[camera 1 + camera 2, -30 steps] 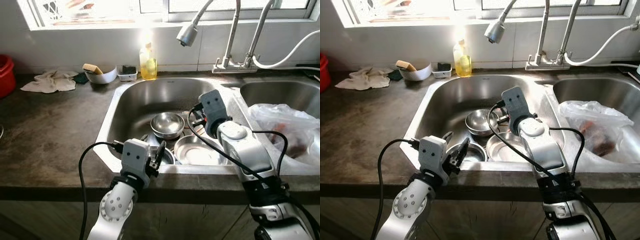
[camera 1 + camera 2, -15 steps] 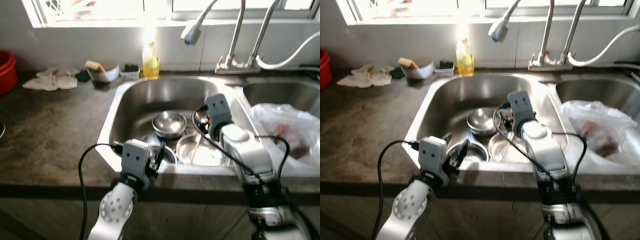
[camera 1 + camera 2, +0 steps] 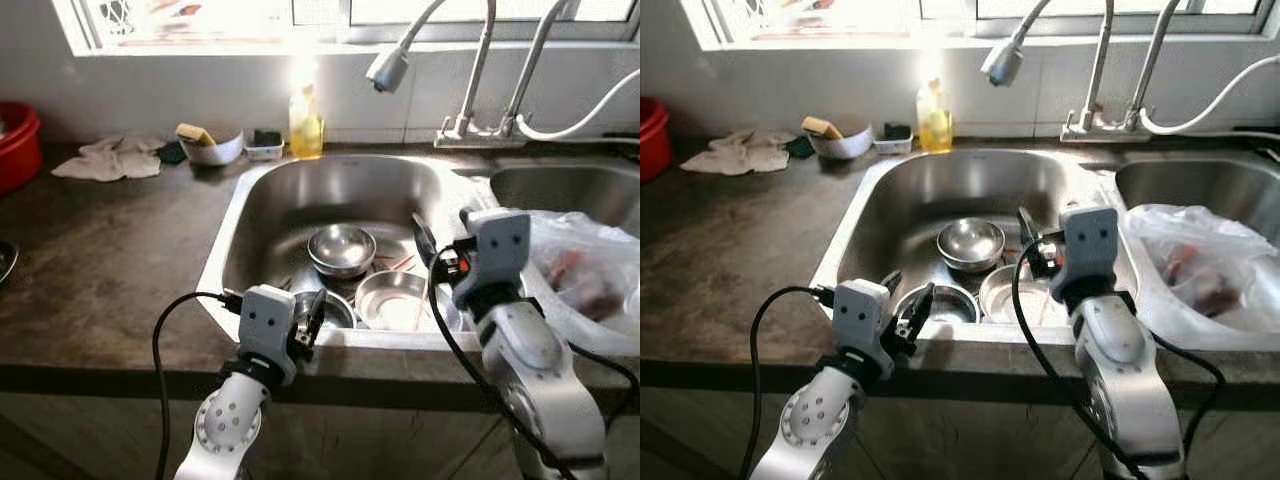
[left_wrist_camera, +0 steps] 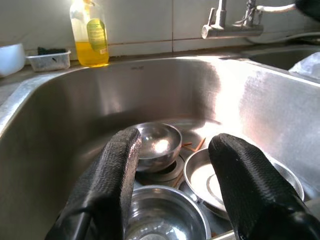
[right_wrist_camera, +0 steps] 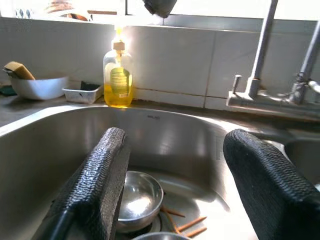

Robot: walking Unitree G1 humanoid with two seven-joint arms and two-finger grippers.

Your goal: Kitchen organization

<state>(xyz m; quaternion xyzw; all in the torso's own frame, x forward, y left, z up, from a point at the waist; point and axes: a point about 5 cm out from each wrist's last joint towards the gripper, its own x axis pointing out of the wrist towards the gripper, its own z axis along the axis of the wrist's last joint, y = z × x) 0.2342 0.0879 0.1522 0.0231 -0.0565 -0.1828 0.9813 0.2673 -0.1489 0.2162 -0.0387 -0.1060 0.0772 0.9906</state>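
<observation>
Bowls (image 3: 341,249) down in the sink (image 3: 330,190), waiting for pickup, with left claw (image 3: 305,325) wide at the sink's near rim and right claw (image 5: 170,185) wide above them.

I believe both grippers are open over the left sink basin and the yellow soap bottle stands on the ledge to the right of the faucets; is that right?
Not quite: in the left eye view the soap bottle stands left of the faucets, beside the small tray. The left gripper and right gripper are indeed open over the left sink basin.
</observation>
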